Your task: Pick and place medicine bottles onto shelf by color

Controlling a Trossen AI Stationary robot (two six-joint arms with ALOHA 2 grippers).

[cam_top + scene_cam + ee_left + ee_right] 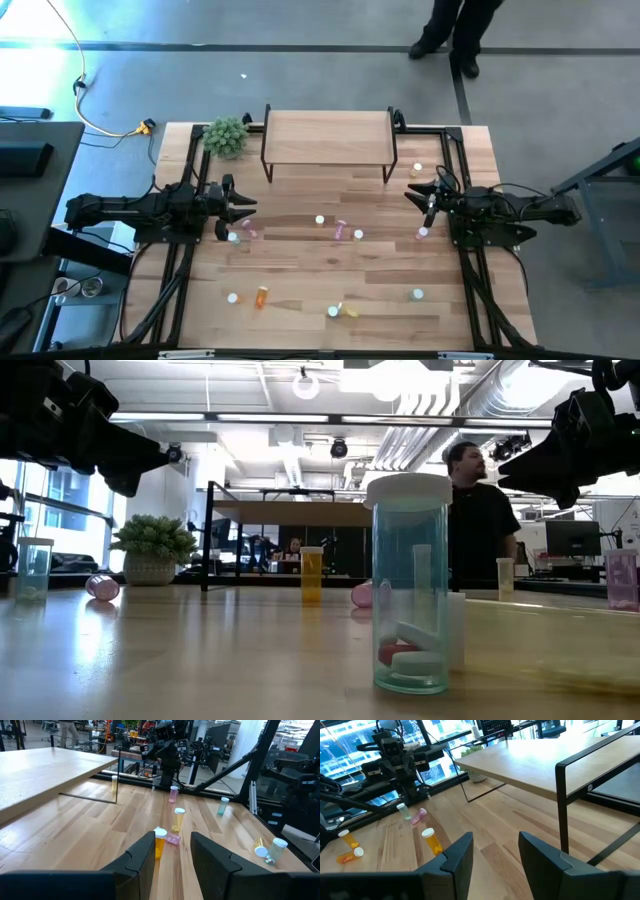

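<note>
The shelf [328, 138] stands at the table's far middle with a bare top. Medicine bottles are scattered over the tabletop. A pink one [342, 227] lies near the centre, an orange one [262, 296] and a yellow one [340, 311] lie toward the near edge, and a green one [410, 585] stands upright. My left gripper [248, 205] [172, 840] hangs open above the table's left side, pointing level toward the centre. An orange bottle [160, 844] stands on the table beyond its fingers. My right gripper [410, 192] [496, 840] hangs open at the right side, holding nothing.
A green bushy plant [226, 135] sits at the shelf's far left corner. Black frame rails [180, 270] run along both table sides under the arms. A person [480, 520] stands beyond the far edge. Bare wood lies between the bottles in front of the shelf.
</note>
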